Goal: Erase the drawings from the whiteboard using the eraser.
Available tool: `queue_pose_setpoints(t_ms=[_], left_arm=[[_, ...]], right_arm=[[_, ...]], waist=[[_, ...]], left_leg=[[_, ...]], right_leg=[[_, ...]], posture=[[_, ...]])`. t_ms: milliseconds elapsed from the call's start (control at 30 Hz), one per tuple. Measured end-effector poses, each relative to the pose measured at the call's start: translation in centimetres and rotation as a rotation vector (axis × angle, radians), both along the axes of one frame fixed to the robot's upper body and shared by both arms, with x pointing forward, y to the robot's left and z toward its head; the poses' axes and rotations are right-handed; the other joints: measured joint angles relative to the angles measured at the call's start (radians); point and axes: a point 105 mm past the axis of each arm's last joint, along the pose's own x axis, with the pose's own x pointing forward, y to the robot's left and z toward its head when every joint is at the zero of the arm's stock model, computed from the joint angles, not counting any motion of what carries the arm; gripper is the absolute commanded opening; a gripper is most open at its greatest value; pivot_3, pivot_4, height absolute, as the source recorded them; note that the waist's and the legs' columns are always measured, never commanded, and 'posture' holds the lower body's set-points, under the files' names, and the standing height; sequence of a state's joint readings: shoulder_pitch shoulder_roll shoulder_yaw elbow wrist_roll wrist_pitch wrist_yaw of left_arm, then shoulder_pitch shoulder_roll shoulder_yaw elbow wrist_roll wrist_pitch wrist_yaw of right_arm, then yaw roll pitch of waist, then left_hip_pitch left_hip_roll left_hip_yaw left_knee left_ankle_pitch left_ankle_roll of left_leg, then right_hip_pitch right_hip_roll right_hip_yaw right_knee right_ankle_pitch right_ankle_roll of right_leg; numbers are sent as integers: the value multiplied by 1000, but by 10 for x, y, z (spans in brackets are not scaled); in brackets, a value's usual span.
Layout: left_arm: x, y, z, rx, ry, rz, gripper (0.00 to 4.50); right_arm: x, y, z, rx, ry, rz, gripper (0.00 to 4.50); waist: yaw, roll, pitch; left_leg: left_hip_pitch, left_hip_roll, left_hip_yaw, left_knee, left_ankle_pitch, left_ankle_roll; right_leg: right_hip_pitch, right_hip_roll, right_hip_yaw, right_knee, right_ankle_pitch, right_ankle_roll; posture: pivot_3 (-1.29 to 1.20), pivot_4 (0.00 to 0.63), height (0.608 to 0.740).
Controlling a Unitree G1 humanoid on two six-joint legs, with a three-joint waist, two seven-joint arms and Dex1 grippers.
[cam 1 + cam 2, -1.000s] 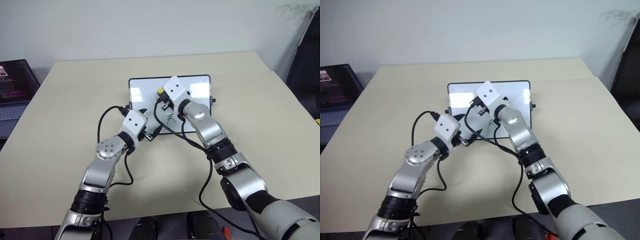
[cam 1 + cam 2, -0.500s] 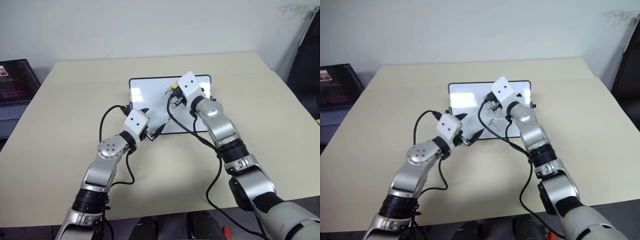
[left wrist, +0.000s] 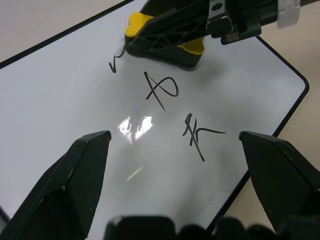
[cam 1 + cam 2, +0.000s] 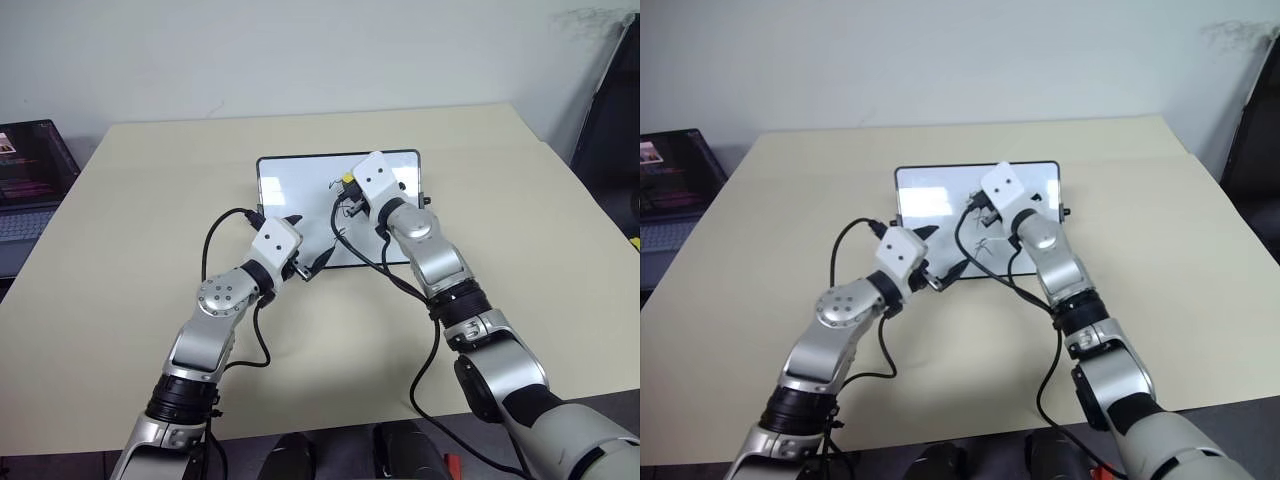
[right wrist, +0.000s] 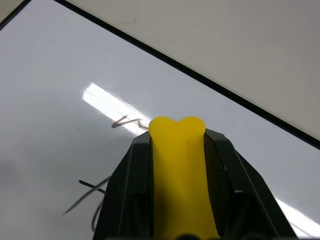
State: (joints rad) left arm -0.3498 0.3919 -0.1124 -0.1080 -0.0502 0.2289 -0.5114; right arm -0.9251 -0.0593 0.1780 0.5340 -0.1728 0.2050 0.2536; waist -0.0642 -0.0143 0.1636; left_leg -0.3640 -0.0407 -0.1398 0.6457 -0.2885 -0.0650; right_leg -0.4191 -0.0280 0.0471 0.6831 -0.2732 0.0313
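Observation:
The whiteboard (image 4: 290,190) lies flat on the table's far middle. My right gripper (image 5: 177,135) is shut on the yellow eraser (image 5: 179,175), whose dark underside rests on the board's upper part (image 3: 165,42). Three black drawings run in a column on the board: a partly rubbed stroke (image 3: 115,64) right beside the eraser, a loop scribble (image 3: 161,90) and a third one (image 3: 197,135) toward the near edge. My left gripper (image 4: 308,240) is open and level over the board's near edge, with nothing between its fingers (image 3: 75,180).
A laptop (image 4: 30,170) stands off the table's left side. A dark object (image 4: 612,110) leans at the far right. Black cables (image 4: 350,255) hang from both wrists. The beige table (image 4: 520,220) spreads wide around the board.
My right gripper has carried the eraser to the right across the board's upper part, then eased back slightly. The left arm has held still.

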Motion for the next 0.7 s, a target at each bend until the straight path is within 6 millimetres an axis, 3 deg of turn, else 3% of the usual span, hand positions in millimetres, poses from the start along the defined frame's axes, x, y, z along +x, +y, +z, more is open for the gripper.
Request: queue_pose_setpoints(t_ms=[700], left_arm=[[-2, 5, -8, -3, 29, 34, 4500]], right_arm=[[-4, 33, -4, 8, 25, 84, 1066]], waist=[[-2, 0, 0]], left_leg=[[0, 0, 0, 0, 0, 0]], right_leg=[[0, 0, 0, 0, 0, 0]], posture=[[0, 150, 740]])
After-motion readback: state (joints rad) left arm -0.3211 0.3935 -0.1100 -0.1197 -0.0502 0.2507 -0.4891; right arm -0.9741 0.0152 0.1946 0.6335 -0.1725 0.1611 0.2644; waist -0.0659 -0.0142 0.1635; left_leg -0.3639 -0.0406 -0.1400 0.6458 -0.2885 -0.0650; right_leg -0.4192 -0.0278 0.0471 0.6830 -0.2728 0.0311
